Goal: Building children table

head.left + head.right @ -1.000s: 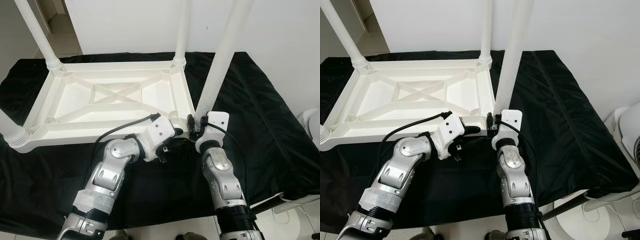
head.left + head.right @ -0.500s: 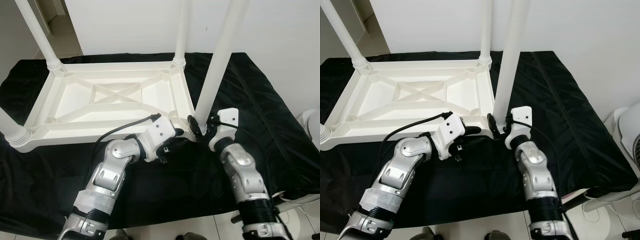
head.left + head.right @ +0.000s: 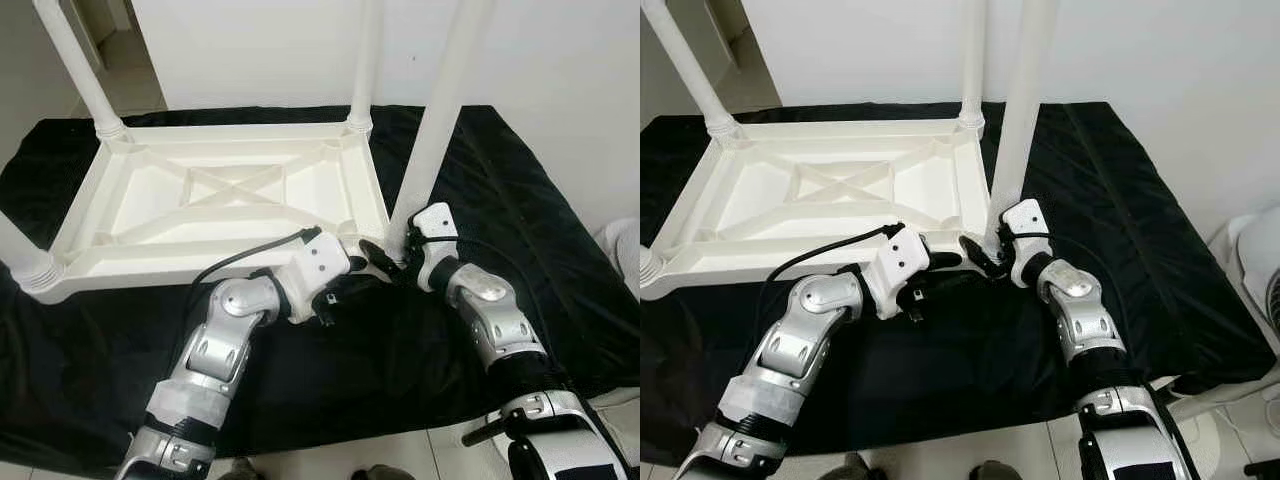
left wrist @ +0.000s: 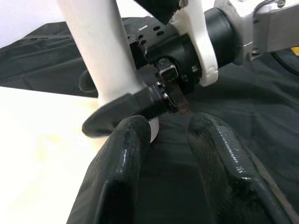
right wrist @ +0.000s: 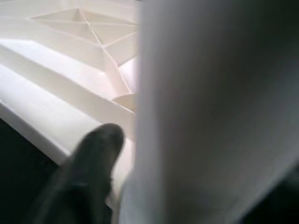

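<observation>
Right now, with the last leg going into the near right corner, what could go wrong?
1. The leg leans rather than stands plumb; it could bind in the corner socket or pop out.
2. The right gripper holds it only at the base, so the long top has leverage to twist free.
3. The left gripper, open, sits close by; the grippers could collide.

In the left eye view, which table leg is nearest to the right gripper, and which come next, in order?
From the right gripper:
1. Near-right leg, at the gripper itself.
2. Far-right leg, at the back corner.
3. Far-left leg, at the opposite back corner.
</observation>
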